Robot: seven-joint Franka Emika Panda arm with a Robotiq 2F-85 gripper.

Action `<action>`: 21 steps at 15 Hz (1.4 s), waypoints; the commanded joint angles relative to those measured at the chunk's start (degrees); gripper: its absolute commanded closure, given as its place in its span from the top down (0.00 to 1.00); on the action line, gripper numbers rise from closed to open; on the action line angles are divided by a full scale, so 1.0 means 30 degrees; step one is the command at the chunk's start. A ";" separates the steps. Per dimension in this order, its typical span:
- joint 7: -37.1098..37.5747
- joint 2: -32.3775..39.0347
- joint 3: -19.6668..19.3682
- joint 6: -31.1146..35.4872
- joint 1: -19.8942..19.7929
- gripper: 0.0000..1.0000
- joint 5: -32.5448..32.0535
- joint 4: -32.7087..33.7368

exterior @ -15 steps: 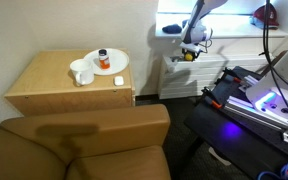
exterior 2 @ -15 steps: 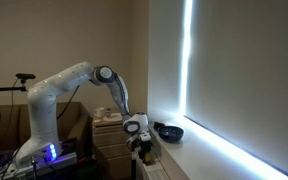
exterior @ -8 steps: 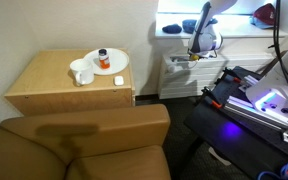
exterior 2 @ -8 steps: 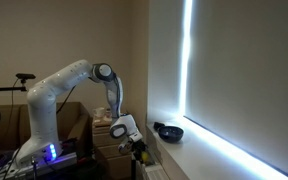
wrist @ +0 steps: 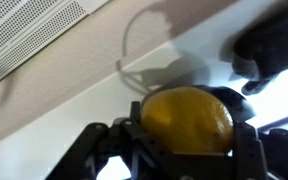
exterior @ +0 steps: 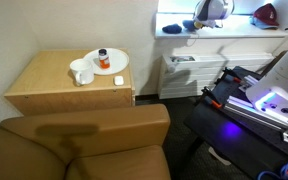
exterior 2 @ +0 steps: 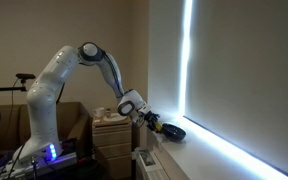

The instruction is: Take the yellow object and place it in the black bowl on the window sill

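Note:
My gripper is shut on the yellow object, a rounded lemon-sized thing that fills the space between the fingers in the wrist view. In an exterior view the gripper hangs just above the window sill, close beside the black bowl. In an exterior view the gripper is over the white sill, right next to the dark bowl. The bowl's dark edge shows just behind the yellow object in the wrist view.
A tan wooden cabinet carries a white plate with an orange jar and a white cup. A white radiator stands under the sill. A brown sofa fills the foreground.
The gripper has risen with the yellow object from in front of the radiator up to sill height, beside the black bowl.

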 commanded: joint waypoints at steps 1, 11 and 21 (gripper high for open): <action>-0.1129 -0.0779 0.0583 -0.0139 -0.0444 0.70 0.1025 -0.0171; 0.0442 0.0319 -0.2826 -0.0125 0.2866 0.45 0.5645 0.1814; -0.0426 0.1482 -0.3190 -0.3155 0.2999 0.45 0.6046 0.3557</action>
